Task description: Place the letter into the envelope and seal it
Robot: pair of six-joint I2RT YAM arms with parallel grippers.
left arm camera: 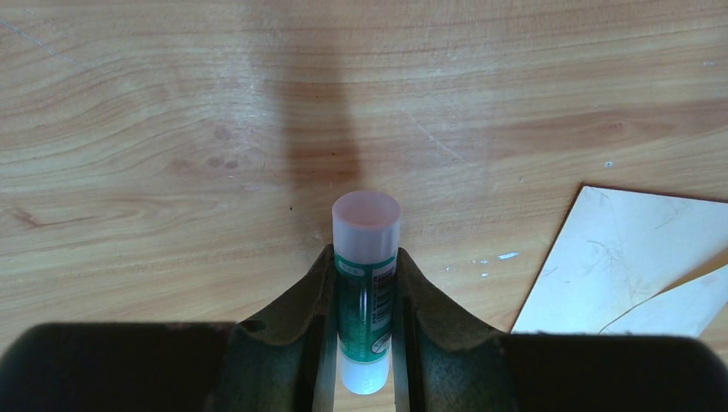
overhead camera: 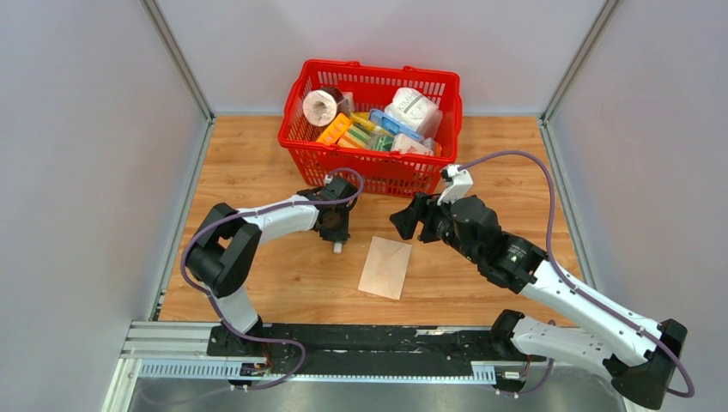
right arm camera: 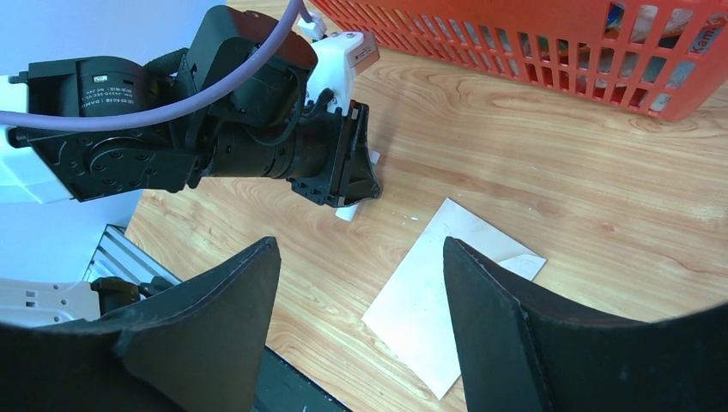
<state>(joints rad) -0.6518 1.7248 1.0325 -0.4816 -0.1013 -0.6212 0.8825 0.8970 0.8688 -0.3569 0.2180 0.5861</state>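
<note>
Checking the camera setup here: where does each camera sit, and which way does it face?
Top external: above and behind the arms, looking down on the table; left arm and right arm show, bases at the bottom.
Left wrist: on the left arm, facing down at the table; its left fingers shut on a glue stick.
Right wrist: on the right arm, facing across the table toward the left arm and basket; right fingers open.
Shared: the envelope shows in all three.

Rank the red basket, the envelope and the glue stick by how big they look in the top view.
1. red basket, by far the largest.
2. envelope.
3. glue stick, smallest; only its tip shows below the left gripper, so the rest is hidden.
</note>
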